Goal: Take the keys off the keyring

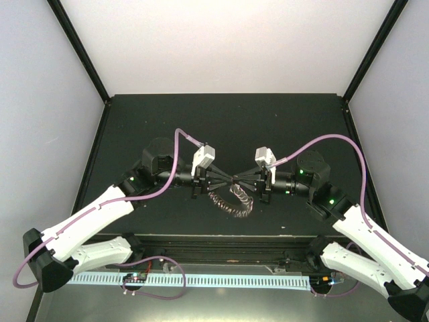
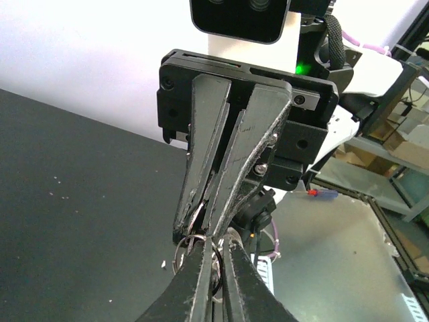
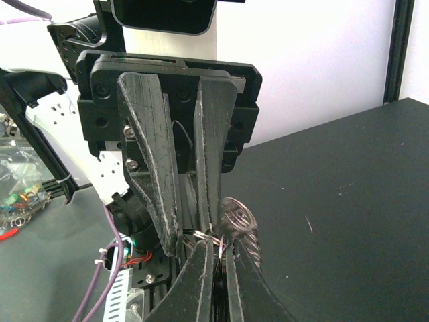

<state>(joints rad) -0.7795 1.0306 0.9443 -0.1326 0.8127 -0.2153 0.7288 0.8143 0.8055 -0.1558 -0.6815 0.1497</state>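
Note:
My two grippers meet tip to tip above the middle of the black table [image 1: 167, 121]. The left gripper [image 1: 226, 181] and the right gripper [image 1: 241, 181] are both shut on the keyring [image 1: 232, 200], whose fringe of small wire loops hangs in an arc below the fingertips. In the left wrist view my own left gripper [image 2: 218, 247] pinches thin ring wire [image 2: 175, 253], with the right gripper's fingers [image 2: 201, 168] coming from above. In the right wrist view the right gripper [image 3: 221, 253] pinches the ring beside a bunch of loops [image 3: 239, 219]. The key is hidden.
Black frame posts stand at the back corners [image 1: 80, 54]. A white perforated strip [image 1: 201, 278] and a black rail run along the near edge between the arm bases. Purple cables [image 1: 335, 139] loop over both arms. Shelving with clutter shows off the table [image 2: 402, 141].

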